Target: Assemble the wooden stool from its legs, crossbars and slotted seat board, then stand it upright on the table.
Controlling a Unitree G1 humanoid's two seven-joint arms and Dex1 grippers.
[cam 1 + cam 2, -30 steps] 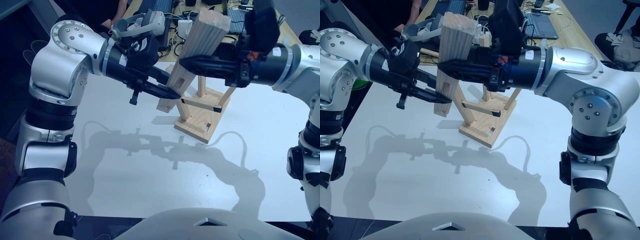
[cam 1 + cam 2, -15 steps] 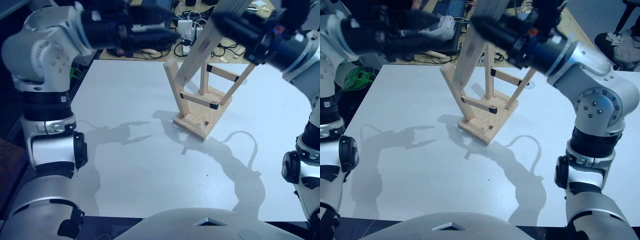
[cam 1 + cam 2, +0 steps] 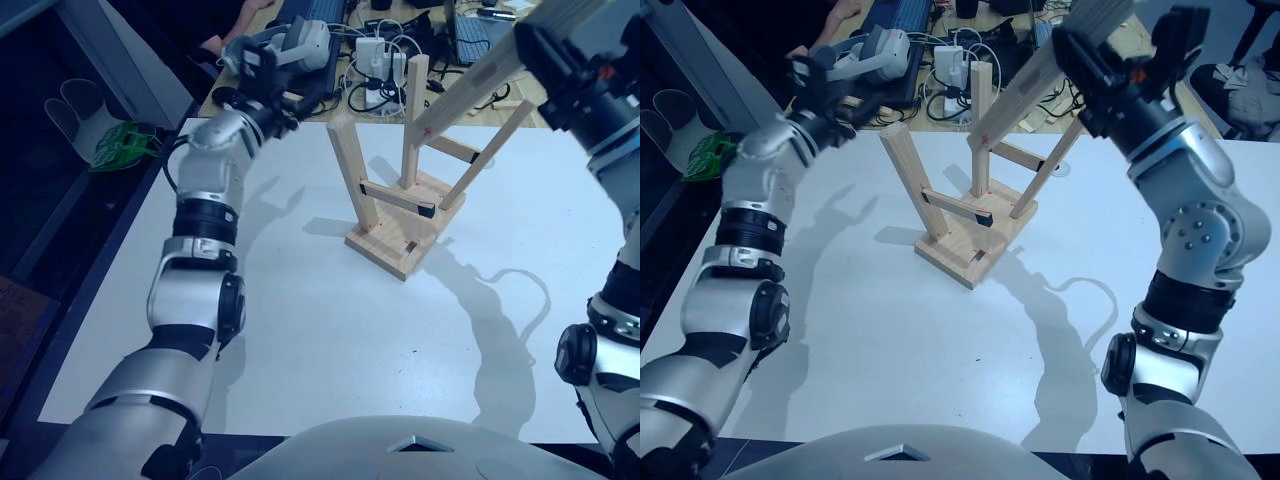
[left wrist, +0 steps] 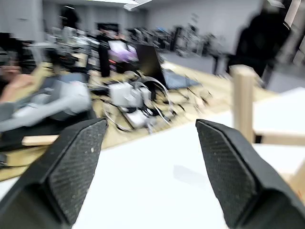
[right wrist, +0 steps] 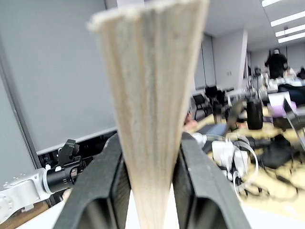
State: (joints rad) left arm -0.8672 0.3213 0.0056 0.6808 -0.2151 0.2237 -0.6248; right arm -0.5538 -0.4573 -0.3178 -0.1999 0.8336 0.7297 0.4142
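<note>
- Grippers: state?
- Right gripper point(image 5: 148, 157) is clamped on a loose leg point(image 3: 470, 85), fingers point(image 5: 107, 191) pressed against two opposite faces. It sits high over the far right of the table point(image 3: 300, 330), and the leg slants down from it toward the stool. Left gripper point(image 4: 152, 167) is spread wide with nothing between the pads point(image 4: 76, 167). It's out by the far left edge of the table, well apart from the stool.
- Stool location?
- Stool point(image 3: 400, 215) is upside down, toward the far side of the table. Seat board point(image 3: 385, 250) is flat on the tabletop with three legs point(image 3: 355, 180) sticking up from it. Two crossbars point(image 3: 395, 198): one between the middle and right legs, one coming off the left leg. Can't tell what the second one's other end joins.
- Is the loose leg touching the stool?
- Its low end lines up with the middle leg partway down, well below its top, in the head views. Contact or gap, can't tell.
- Anything else around?
- Desk point(image 4: 128, 136) behind the table, with a headset point(image 3: 295, 45) and cables point(image 3: 372, 88) on it.
</note>
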